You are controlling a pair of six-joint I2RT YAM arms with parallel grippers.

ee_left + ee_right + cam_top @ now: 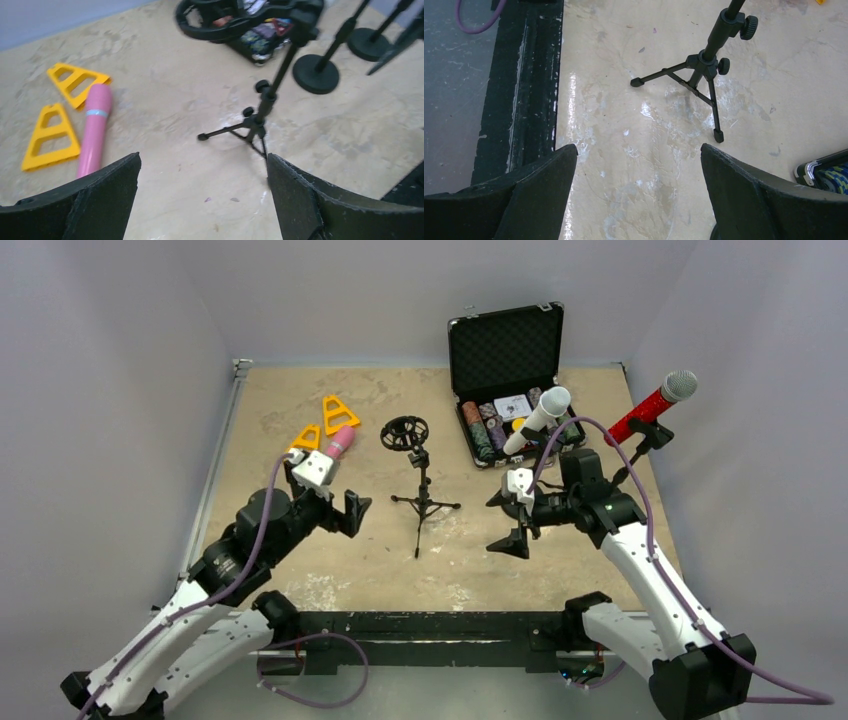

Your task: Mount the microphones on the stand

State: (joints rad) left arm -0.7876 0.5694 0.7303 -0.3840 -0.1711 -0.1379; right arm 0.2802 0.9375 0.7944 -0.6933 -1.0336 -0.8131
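Observation:
The pink microphone lies on the table at the back left, also in the left wrist view. The white microphone and the glittery red microphone sit tilted in stand clips at the right. An empty tripod stand with a black ring mount stands mid-table; it shows in both wrist views. My left gripper is open and empty, near-right of the pink microphone. My right gripper is open and empty, right of the tripod.
Two yellow triangular pieces lie beside the pink microphone. An open black case with coloured chips stands at the back. Two round stand bases sit right of the tripod. A black rail runs along the near edge.

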